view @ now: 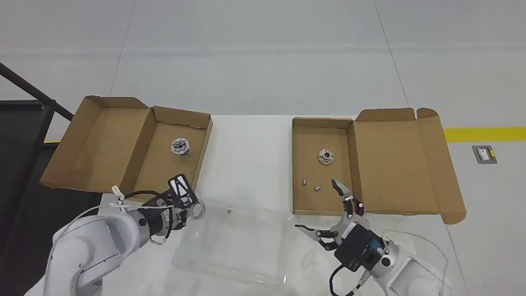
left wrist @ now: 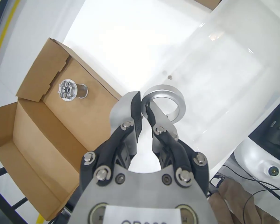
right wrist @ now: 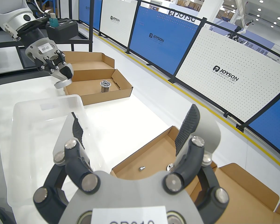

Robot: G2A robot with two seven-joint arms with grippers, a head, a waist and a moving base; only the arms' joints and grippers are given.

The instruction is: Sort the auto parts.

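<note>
Ring (left wrist: 163,89) sits clamped in the left hand (left wrist: 143,108) beside the left box (left wrist: 84,117); right hand (right wrist: 134,111) spread apart at the table (view: 246,148) front edge.

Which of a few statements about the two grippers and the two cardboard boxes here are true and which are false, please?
1. The left gripper is shut on a metal ring. True.
2. The right gripper grips a ring too. False: it is open and empty.
3. The left box holds one cylindrical metal part. True.
4. The right box has nothing in it. False: a flanged part and small screws lie in it.
</note>
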